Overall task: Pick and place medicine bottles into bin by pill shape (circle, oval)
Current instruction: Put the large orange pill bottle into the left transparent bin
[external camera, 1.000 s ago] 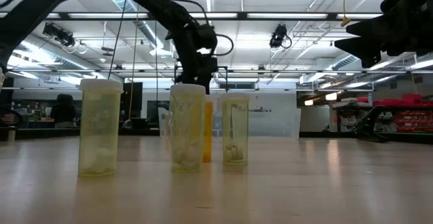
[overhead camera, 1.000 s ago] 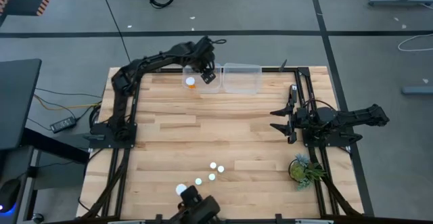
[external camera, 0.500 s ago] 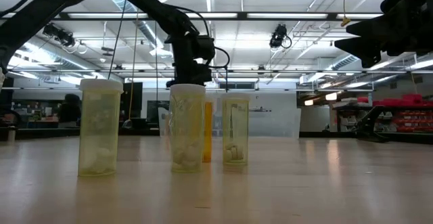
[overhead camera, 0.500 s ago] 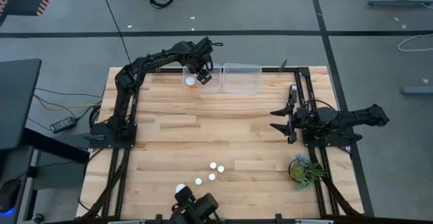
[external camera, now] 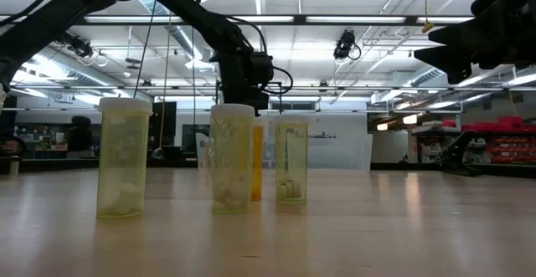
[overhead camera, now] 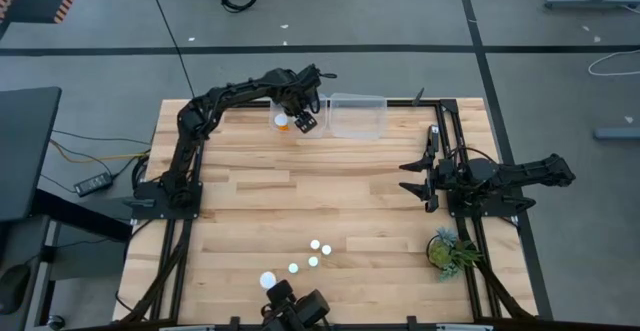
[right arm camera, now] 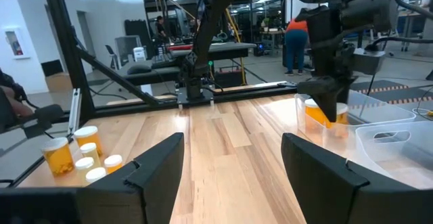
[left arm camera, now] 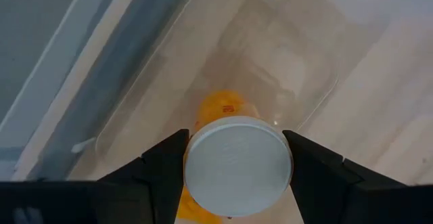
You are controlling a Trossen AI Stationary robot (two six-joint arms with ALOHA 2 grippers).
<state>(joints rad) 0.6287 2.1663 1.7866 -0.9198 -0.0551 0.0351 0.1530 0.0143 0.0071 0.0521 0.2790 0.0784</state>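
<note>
The held medicine bottle (left arm camera: 237,166), amber w/ a white cap, is sitting clenched between the left gripper (overhead camera: 304,119) fingers, hanging over the left of two clear bins (overhead camera: 290,111) at the table's far edge, w/ another amber bottle (overhead camera: 282,123) already standing inside beside it. To do this drop well: the left arm should be keeping the bottle well inside the bin walls, lowering close to the bin floor before letting go, and aiming beside the bottle already there, not on top of it, so nothing bounces out. The second bin (overhead camera: 357,114), just beside, is looking empty, so it's worth checking the pill shape matches this one first. Remaining bottles (overhead camera: 313,254) are standing near the table's front edge. Right gripper (overhead camera: 421,176) is waiting w/ fingers spread wide, grasping nothing, at the table's right side near a green plant (overhead camera: 449,249).
</note>
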